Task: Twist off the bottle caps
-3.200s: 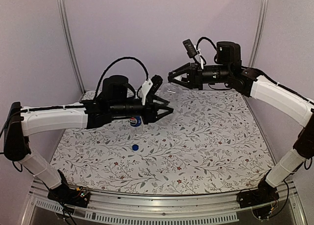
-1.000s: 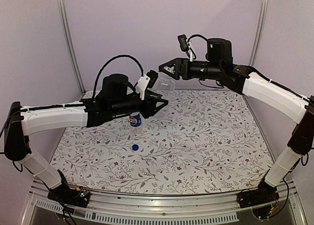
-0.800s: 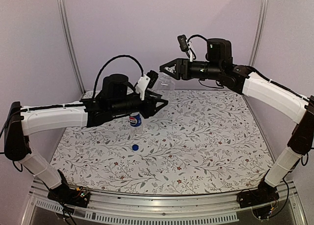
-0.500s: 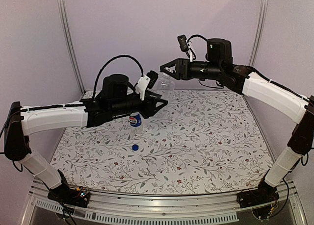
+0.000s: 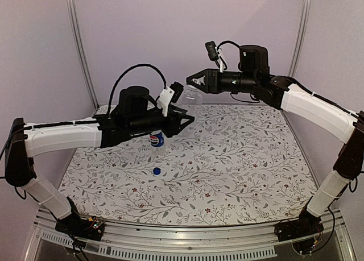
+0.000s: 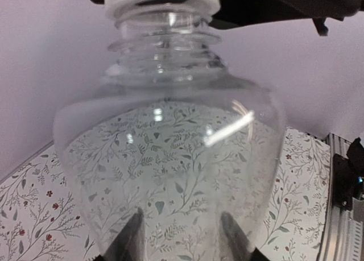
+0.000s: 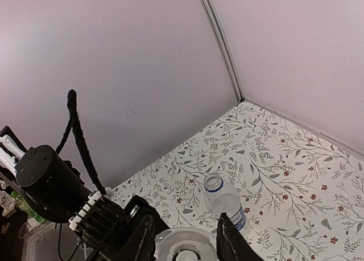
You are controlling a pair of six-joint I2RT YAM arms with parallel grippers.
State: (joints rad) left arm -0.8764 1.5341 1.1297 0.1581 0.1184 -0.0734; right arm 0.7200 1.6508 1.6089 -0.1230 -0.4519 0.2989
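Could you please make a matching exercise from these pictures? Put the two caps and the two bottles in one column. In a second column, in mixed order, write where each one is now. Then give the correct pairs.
Things
1. blue cap
2. white cap
3. Pepsi bottle
4. plain bottle

Places
A. held in the air by the left gripper
B. standing on the table, uncapped
C. lying alone on the table
D. on its bottle's neck, gripped by the right gripper

Pairs: 1-C, 2-D, 3-B, 4-A
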